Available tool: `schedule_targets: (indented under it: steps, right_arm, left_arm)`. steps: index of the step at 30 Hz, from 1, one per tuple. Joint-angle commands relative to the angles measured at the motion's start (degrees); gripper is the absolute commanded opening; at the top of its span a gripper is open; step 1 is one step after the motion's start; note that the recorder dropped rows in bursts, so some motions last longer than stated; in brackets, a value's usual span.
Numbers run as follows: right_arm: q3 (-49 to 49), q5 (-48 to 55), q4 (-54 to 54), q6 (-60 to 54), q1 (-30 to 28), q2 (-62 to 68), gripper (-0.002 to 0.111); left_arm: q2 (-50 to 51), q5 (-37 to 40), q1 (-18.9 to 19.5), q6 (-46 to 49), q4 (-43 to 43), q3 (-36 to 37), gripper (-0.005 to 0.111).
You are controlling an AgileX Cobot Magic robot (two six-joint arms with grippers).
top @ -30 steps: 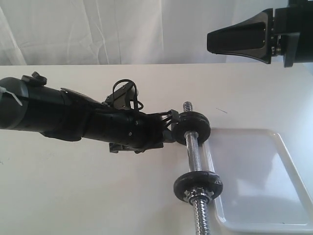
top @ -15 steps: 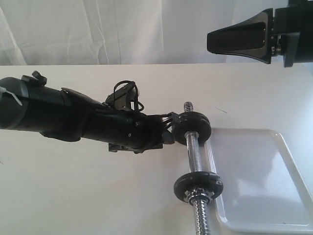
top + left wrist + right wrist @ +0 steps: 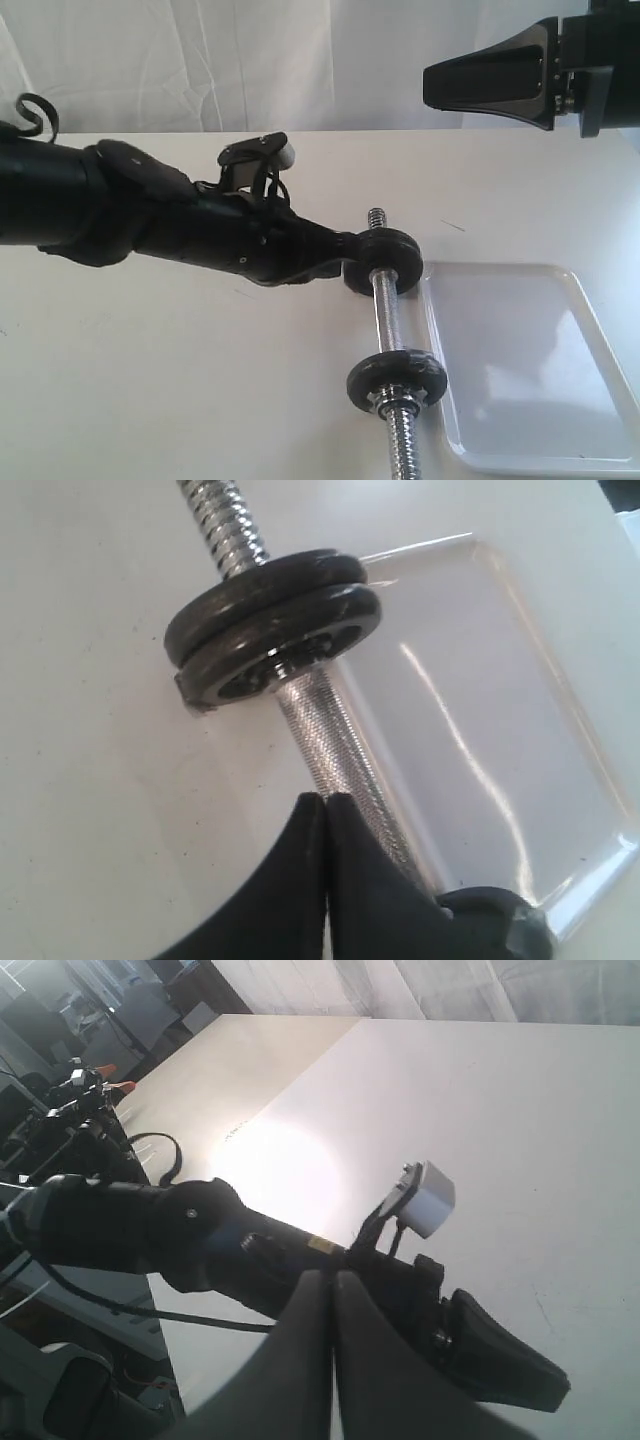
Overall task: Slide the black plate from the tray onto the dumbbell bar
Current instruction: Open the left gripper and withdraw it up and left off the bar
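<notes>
As fingers (image 3: 285, 880) meet, black plate (image 3: 402, 260) just beside

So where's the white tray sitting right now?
In the exterior view the tray lies flat at the lower right, on the right arm's side. The dumbbell bar runs close along its left edge.

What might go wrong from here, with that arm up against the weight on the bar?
1. The left gripper is shut on nothing beside the far plate, so a push may just slip past it.
2. The bar lies loose on the table and might roll against the tray.
3. Only a short threaded end shows beyond that plate, so it may slide off.
</notes>
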Motion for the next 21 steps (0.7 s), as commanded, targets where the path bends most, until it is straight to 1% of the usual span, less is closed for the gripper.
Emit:
schedule_targets:
  steps: [1, 4, 6, 8, 10, 14, 16, 21]
  right_arm:
    - [0.25, 0.22, 0.80, -0.01, -0.16, -0.31, 0.000]
    - [0.25, 0.22, 0.68, -0.02, -0.16, -0.31, 0.000]
    - [0.25, 0.22, 0.68, -0.02, -0.16, -0.31, 0.000]
    - [0.25, 0.22, 0.68, -0.02, -0.16, -0.31, 0.000]
    - [0.25, 0.22, 0.68, -0.02, -0.16, -0.31, 0.000]
    - [0.25, 0.22, 0.68, -0.02, -0.16, -0.31, 0.000]
    - [0.25, 0.22, 0.68, -0.02, -0.16, -0.31, 0.000]
    - [0.25, 0.22, 0.57, -0.02, -0.16, -0.31, 0.000]
  left_arm:
    - [-4.60, 5.34, 2.94, -0.30, 3.72, -0.06, 0.000]
    - [-6.88, 10.32, 6.25, -0.76, 7.73, -0.06, 0.000]
    - [-8.48, 14.25, 8.78, -3.17, 11.41, -0.06, 0.000]
    - [-10.07, 16.99, 10.70, -7.34, 17.88, -0.06, 0.000]
    - [-12.07, 18.82, 12.00, -13.66, 26.29, -0.06, 0.000]
    - [-16.71, 20.25, 12.57, -25.79, 42.11, -0.06, 0.000]
    - [-19.35, 20.74, 12.57, -30.39, 47.39, -0.06, 0.000]
    - [-24.53, 22.16, 12.57, -37.15, 57.60, -0.06, 0.000]
